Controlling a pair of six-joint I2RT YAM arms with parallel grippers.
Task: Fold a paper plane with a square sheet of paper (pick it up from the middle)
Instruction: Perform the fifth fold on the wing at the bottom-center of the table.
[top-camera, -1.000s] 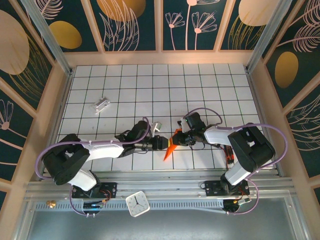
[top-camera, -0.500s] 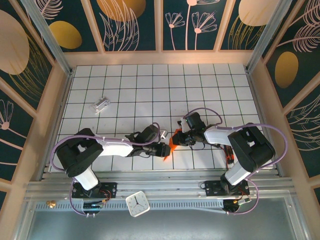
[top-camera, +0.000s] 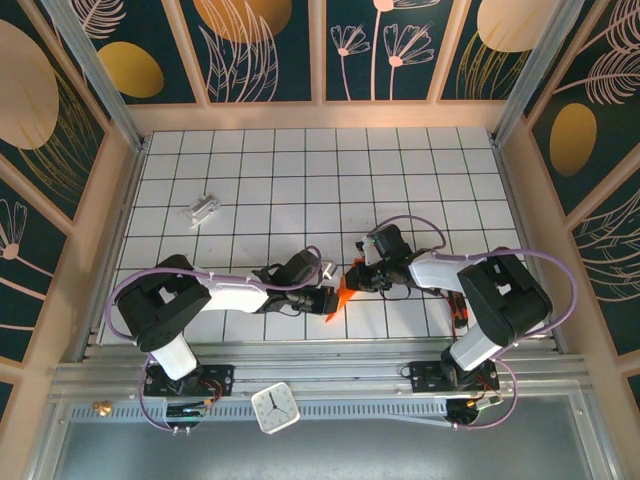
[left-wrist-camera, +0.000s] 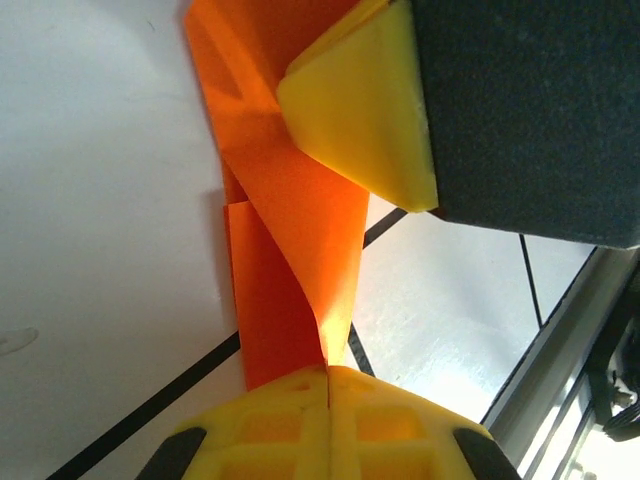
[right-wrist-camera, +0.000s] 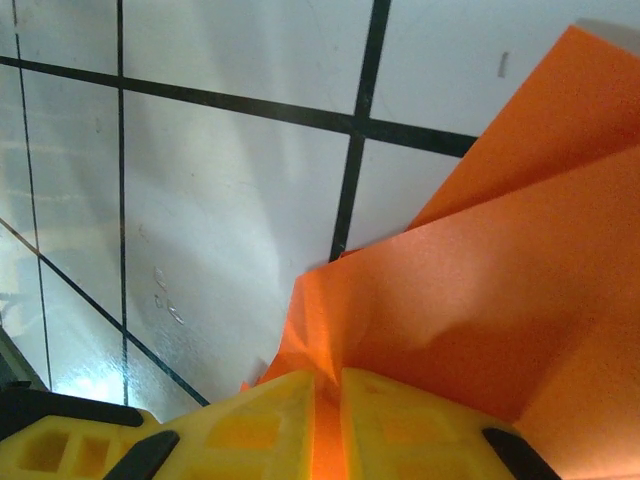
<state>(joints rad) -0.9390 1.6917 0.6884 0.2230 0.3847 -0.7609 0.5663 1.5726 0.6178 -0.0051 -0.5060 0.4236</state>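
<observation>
The square sheet of paper is folded into a narrow, pointed orange paper plane (top-camera: 338, 297), held just above the grid table between both grippers. My left gripper (top-camera: 326, 298) is shut on its near end; in the left wrist view the yellow fingers (left-wrist-camera: 400, 420) meet on a twisted orange strip (left-wrist-camera: 300, 220). My right gripper (top-camera: 352, 279) is part open around the far end; in the right wrist view orange paper (right-wrist-camera: 480, 290) fills the thin gap between its fingers (right-wrist-camera: 260, 420). The right gripper's yellow finger (left-wrist-camera: 360, 110) shows pressed on the paper at the top of the left wrist view.
A small silvery-white block (top-camera: 203, 209) lies at the back left of the table (top-camera: 300, 180). A small black tray with red-orange bits (top-camera: 460, 318) sits beside the right arm. Wooden walls enclose three sides. A white clock (top-camera: 275, 408) lies on the front rail.
My left arm swung in toward the paper and its gripper closed on the plane's near end. The right gripper stayed put, holding the far end.
</observation>
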